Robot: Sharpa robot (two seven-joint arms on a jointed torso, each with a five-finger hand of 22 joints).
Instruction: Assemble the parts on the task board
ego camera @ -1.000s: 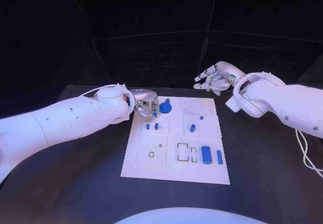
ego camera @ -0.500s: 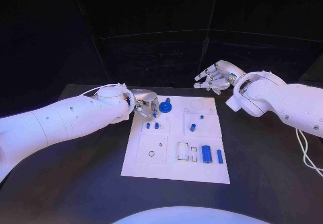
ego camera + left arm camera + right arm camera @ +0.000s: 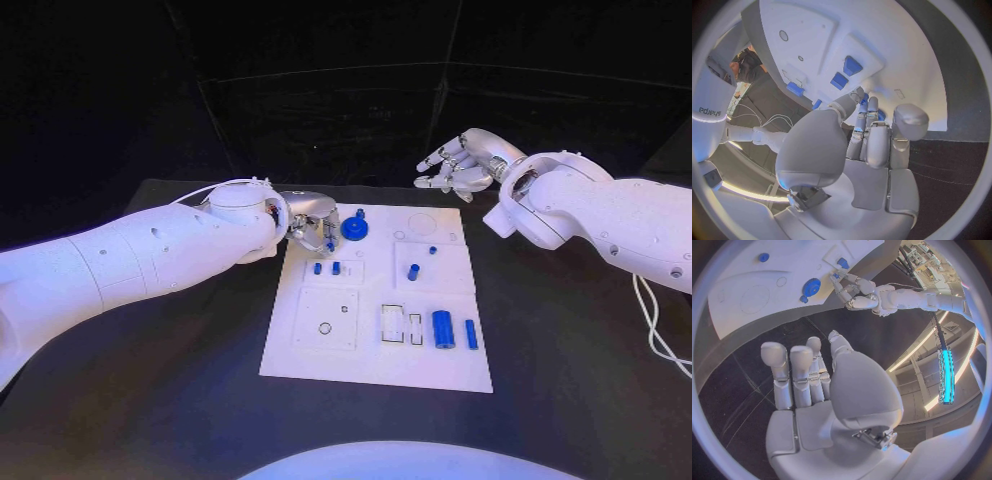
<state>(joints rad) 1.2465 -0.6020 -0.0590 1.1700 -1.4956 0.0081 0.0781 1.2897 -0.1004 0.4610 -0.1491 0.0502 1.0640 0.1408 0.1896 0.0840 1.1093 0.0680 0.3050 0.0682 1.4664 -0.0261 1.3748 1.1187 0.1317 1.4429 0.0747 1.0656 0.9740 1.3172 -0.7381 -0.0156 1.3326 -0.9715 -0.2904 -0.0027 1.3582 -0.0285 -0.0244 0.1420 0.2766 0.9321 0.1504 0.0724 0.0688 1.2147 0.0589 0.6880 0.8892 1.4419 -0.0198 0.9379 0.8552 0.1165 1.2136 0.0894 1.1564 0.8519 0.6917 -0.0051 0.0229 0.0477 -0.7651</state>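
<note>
Parts sit on the white task board [image 3: 378, 300] in the middle of your black table [image 3: 159, 400]. Your left hand [image 3: 310, 225] is at the board's far left corner, fingers bent down beside a round blue disc [image 3: 355, 233]. The head view hides its fingertips. The left wrist view shows them close together by a small blue piece [image 3: 864, 98], but you cannot tell if they pinch it. Your right hand [image 3: 462, 165] floats past the far edge, fingers apart, holding nothing. Two blue cylinders [image 3: 443, 329] lie near the right edge.
</note>
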